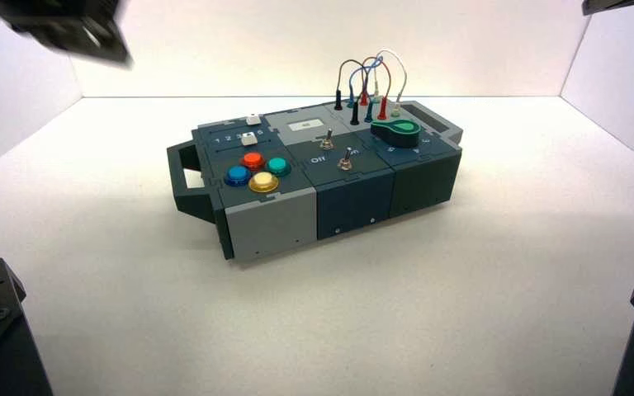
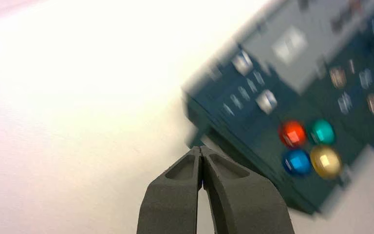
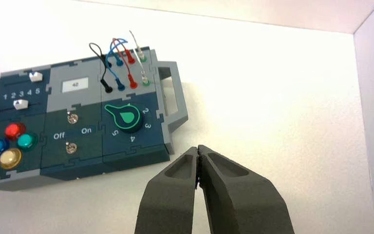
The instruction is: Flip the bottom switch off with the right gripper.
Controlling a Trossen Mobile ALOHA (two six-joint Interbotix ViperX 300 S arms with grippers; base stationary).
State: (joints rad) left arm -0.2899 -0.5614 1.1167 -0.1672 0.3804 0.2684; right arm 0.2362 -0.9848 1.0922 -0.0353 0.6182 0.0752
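Note:
The bottom switch (image 1: 347, 158) is a small silver toggle on the dark middle panel of the box (image 1: 272, 219), the nearer of two toggles. In the right wrist view it (image 3: 69, 147) sits below the "Off" and "On" lettering. The right gripper (image 3: 197, 147) is shut and empty, raised above the table off the box's knob end, well away from the switch. In the high view only a dark part of the right arm (image 1: 619, 4) shows at the top right corner. The left gripper (image 2: 200, 148) is shut and empty, raised beyond the box's button end; the left arm (image 1: 66, 29) is at the top left.
The twin toggle (image 3: 71, 117) stands just behind the bottom one. Red, green, blue and yellow buttons (image 1: 254, 171) are on the left part, a green knob (image 1: 396, 132) on the right, plugged wires (image 1: 367, 82) at the back. White walls enclose the table.

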